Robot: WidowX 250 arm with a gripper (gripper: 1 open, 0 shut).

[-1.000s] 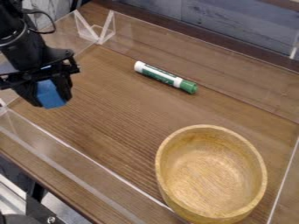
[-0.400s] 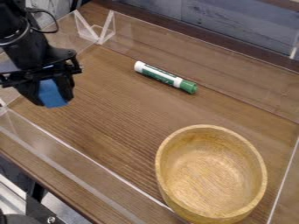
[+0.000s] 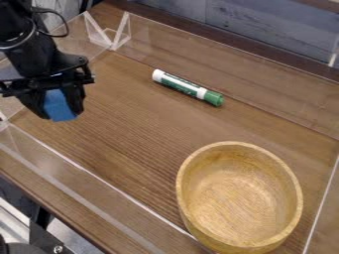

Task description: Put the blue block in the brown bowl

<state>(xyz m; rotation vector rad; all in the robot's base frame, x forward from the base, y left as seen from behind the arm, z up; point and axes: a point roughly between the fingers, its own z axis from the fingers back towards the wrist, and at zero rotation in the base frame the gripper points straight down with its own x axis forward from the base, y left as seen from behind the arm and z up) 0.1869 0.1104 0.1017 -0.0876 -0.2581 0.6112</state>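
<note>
Camera view: at the left edge of the frame, a black robotic gripper with dark, jointed metal-and-plastic parts (image 3: pixel 56 91) is reaching in from the upper left, with loose black cabling looping above it. Its jaws are standing partly apart, one on either side of a small bright-blue rectangular block (image 3: pixel 57 105), and they are closing on it as a grip, the block's lower part showing beneath them. Whether the block is touching the surface below, the picture does not settle. In the lower left corner, dark equipment is showing at the edge of the frame, beside a pale strip that is running diagonally along the near side of the brown wooden tabletop (image 3: pixel 146 114). Near the top, left of centre, a thin whitish looped piece (image 3: pixel 117 32) is standing behind the gripper. Right of that, in the upper middle, a green-and-white cylindrical marker pen (image 3: pixel 187 87) is lying on the tabletop, slanting down to the right, its white part mostly toward the left and its green end toward the right. Farther right, in the lower right of the frame, a large round light-brown wooden bowl with a thick rim (image 3: pixel 240 197) is sitting upright, its inside facing the camera and holding nothing visible. The blue block is well apart from it.
</note>
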